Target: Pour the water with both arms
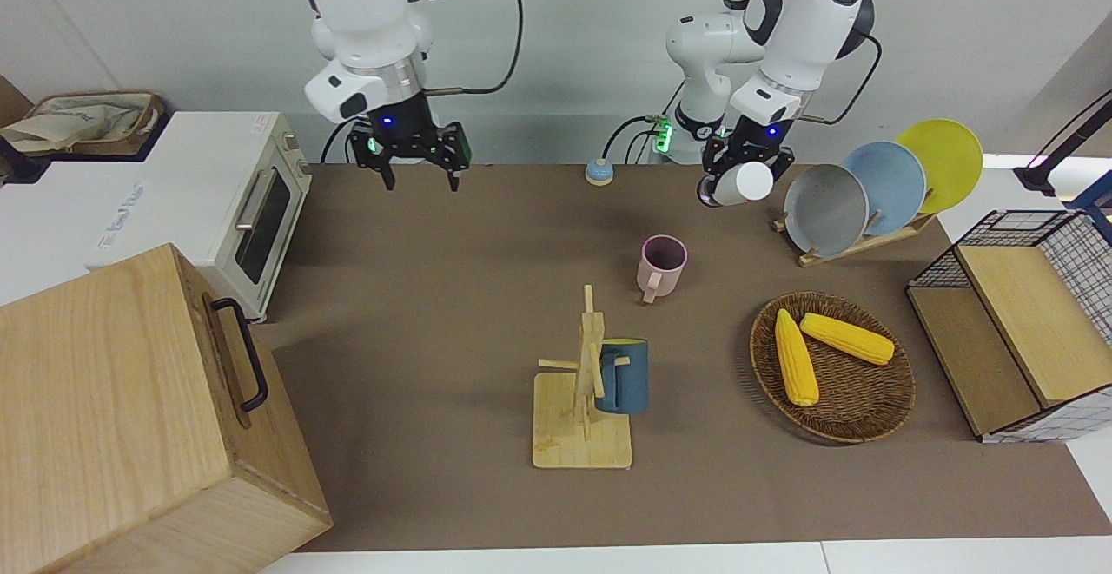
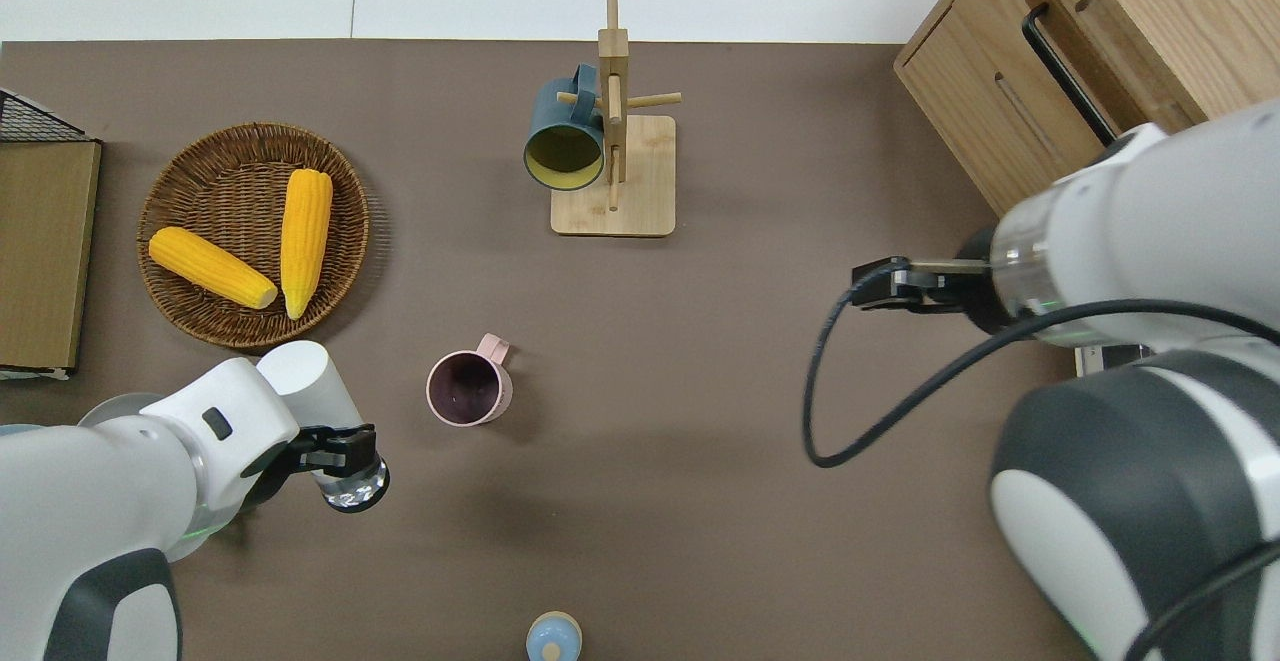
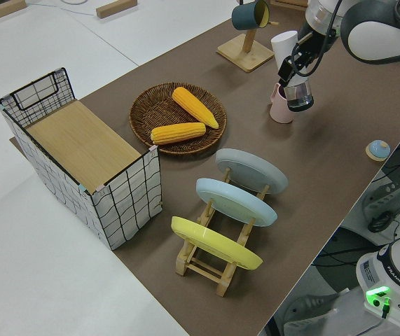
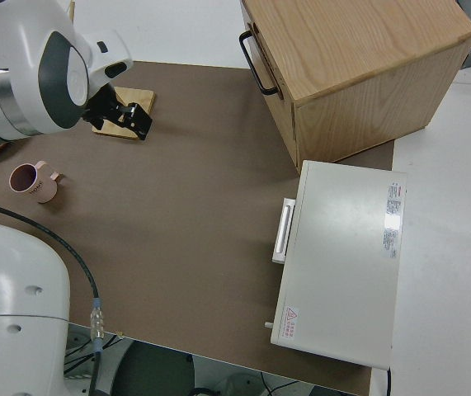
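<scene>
Fingers of our left gripper (image 1: 737, 176) are clamped across the body of a white bottle (image 1: 749, 181) with a clear end, held tipped well over so it lies nearly on its side. Taking the pink mug (image 2: 469, 388) as our landmark: in the overhead view the bottle hangs over bare mat (image 2: 640, 501) beside the mug, toward the left arm's end of the table and a little nearer the robots than the mug, with its clear end (image 2: 355, 489) pointing our way and its white end toward the wicker basket (image 2: 200, 241). It is not yet over the mug's mouth.

We judge the mid-body grip is chosen so the wrist can roll the bottle about its own length and pour with control; which end is the spout we cannot tell, and no water is visible.

Our right gripper (image 1: 419, 161) hangs with its fingers spread wide and empty, over the mat well apart from the mug, toward the right arm's end of the table. We read that open stance as readiness to take or steady the mug, since the task asks for both arms.

The mug stands upright, mouth open, handle turned away from the robots, so it can be approached from either side. Farther from the robots than the mug stands the wooden mug tree (image 2: 612, 176) with a blue mug (image 2: 565, 131) hanging on it. Toward the left arm's end the basket holds two corn cobs (image 2: 245, 246).

Next, we think, the bottle must come over the mug's rim before any further tilt, or the water lands on the mat.
</scene>
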Tool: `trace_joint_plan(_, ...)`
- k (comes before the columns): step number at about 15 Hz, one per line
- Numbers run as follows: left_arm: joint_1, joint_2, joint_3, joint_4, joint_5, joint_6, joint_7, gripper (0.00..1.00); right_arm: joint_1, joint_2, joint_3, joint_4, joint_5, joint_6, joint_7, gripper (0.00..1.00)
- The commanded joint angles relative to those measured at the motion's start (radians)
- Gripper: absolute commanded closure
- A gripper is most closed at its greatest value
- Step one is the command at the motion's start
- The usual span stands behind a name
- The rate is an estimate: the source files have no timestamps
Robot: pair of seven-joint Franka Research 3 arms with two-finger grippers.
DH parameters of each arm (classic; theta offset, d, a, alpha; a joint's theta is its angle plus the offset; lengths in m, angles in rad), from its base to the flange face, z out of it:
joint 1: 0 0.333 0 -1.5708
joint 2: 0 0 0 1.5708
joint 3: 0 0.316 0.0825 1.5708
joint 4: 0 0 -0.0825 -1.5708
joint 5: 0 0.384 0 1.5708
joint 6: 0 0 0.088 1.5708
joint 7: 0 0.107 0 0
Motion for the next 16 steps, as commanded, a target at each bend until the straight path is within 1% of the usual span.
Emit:
trace_joint_plan(1, -0.054, -0.047, 0.012, -0.044, -0.040, 0.029, -0.004, 1.00, -0.008, -0.067, -0.080, -0.036, -0.026, -0.034, -0.144, 0.011)
trace_joint_plan(4, -0.082, -0.047, 0.010, -0.054, -0.042, 0.029, -0.004, 1.00, -0.031, -0.093, -0.118, -0.036, -0.026, -0.070, -0.222, 0.011)
trace_joint_plan(5, -0.088, -0.047, 0.010, -0.064, -0.042, 0.029, -0.004, 1.00, -0.042, -0.103, -0.123, -0.036, -0.031, -0.077, -0.241, 0.011)
trace_joint_plan(8, -0.118, -0.047, 0.010, -0.080, -0.042, 0.028, -0.004, 1.00, -0.067, -0.129, -0.123, -0.036, -0.071, -0.124, -0.294, 0.009)
trace_joint_plan(10, -0.135, -0.038, -0.005, -0.084, -0.042, 0.025, -0.007, 1.00, -0.102, -0.138, -0.123, -0.036, -0.071, -0.159, -0.337, 0.009)
trace_joint_plan(11, -0.135, -0.032, -0.025, -0.084, -0.042, 0.022, -0.009, 1.00, -0.107, -0.138, -0.123, -0.036, -0.066, -0.164, -0.354, 0.009)
trace_joint_plan(13, -0.135, -0.020, -0.043, -0.084, -0.042, 0.014, -0.015, 1.00, -0.107, -0.133, -0.123, -0.034, -0.052, -0.169, -0.341, 0.009)
trace_joint_plan(14, -0.134, -0.009, -0.054, -0.082, -0.040, 0.008, -0.017, 1.00, -0.098, -0.130, -0.125, -0.034, -0.052, -0.166, -0.333, 0.009)
trace_joint_plan(16, -0.134, 0.014, -0.056, -0.071, -0.040, -0.003, -0.017, 1.00, -0.091, -0.126, -0.123, -0.031, -0.051, -0.155, -0.325, 0.009)
